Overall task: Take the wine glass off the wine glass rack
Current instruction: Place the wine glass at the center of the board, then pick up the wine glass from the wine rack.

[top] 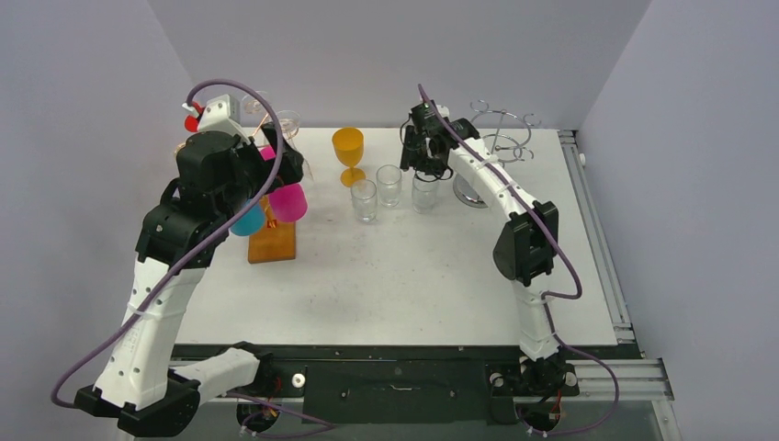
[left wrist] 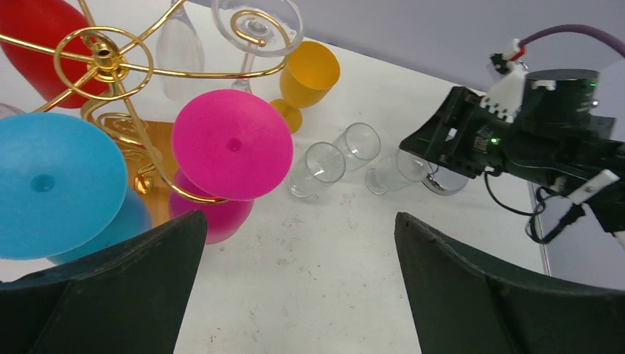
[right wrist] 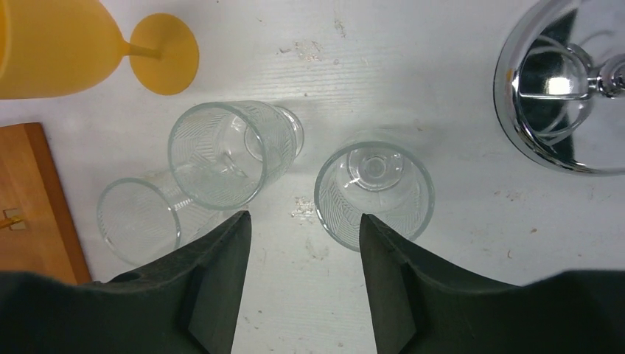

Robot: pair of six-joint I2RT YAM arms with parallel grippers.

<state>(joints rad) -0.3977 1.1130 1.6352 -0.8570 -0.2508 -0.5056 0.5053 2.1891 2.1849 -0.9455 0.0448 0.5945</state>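
1. Left arm is up at the gold rack (left wrist: 103, 55), which stands on a wooden base (top: 272, 241) at the left side of the bench (top: 413, 285).
2. The left fingers (left wrist: 133, 280) are wide apart with nothing between them, poised just short of the pink glass (left wrist: 232, 144).
3. That pink glass hangs bowl-down on a gold arm of the rack, its round foot facing the left wrist camera.
4. A blue glass (left wrist: 51, 184) hangs just beside it on the left, a red glass (left wrist: 37, 29) hangs at the far side, and a clear wine glass (left wrist: 256, 26) sits in a gold spiral up top. All of them are on the rack.
5. Over to the right arm: it reaches out above three clear glasses standing upright mid-bench.
6. The right fingers (right wrist: 214, 280) are parted too, gripping nothing.
7. The nearest clear glass (right wrist: 374, 188) sits just beyond their tips, and the other two (right wrist: 225, 151) (right wrist: 138, 220) stand to its left.
8. An orange goblet (top: 348, 147) stands upright behind the clear glasses.
9. A chrome rack (top: 501, 129) stands at the back right, its shiny foot (right wrist: 560, 81) just beside the nearest clear glass.
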